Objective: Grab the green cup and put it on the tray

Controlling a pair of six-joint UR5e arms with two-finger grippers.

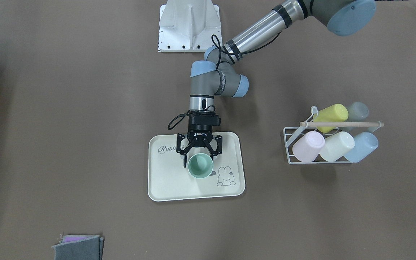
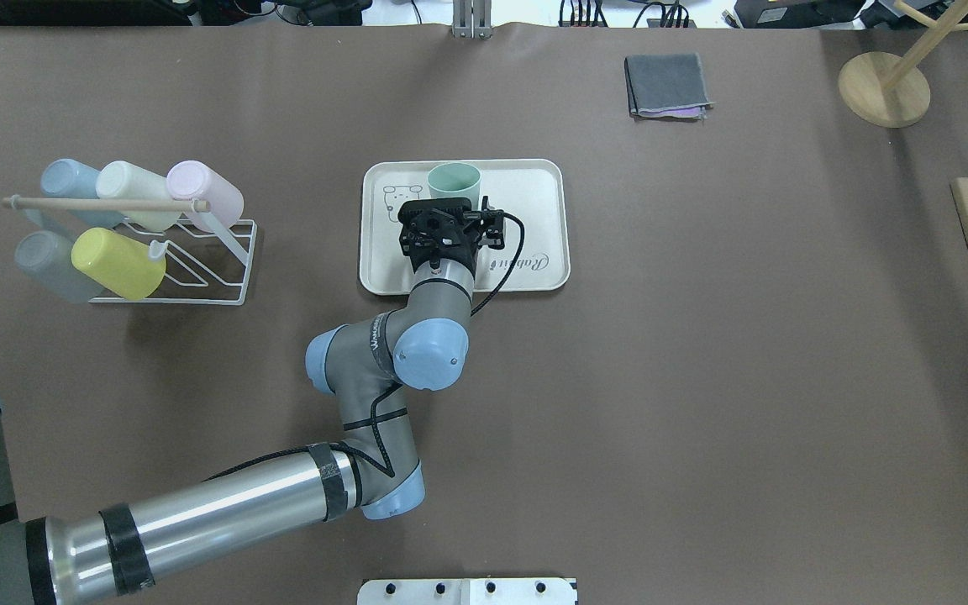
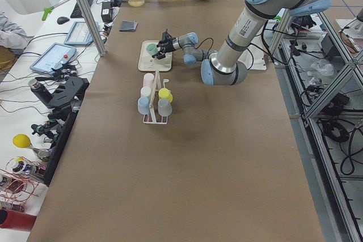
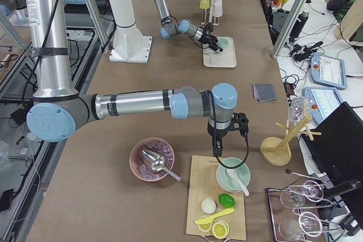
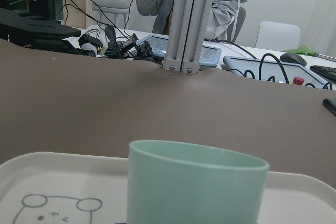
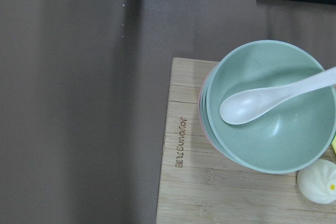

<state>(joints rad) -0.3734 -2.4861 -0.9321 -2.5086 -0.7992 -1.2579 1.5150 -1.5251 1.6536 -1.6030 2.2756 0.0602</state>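
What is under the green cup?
The cream tray: the green cup stands upright on it, beside the bunny drawing. The patch of tray right beneath the base is covered by the cup itself, so that spot cannot be seen.

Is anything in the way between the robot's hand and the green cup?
Nothing visible. The left gripper has a finger on each side of the green cup. The cup already stands upright on the tray, so nothing blocks its way either.
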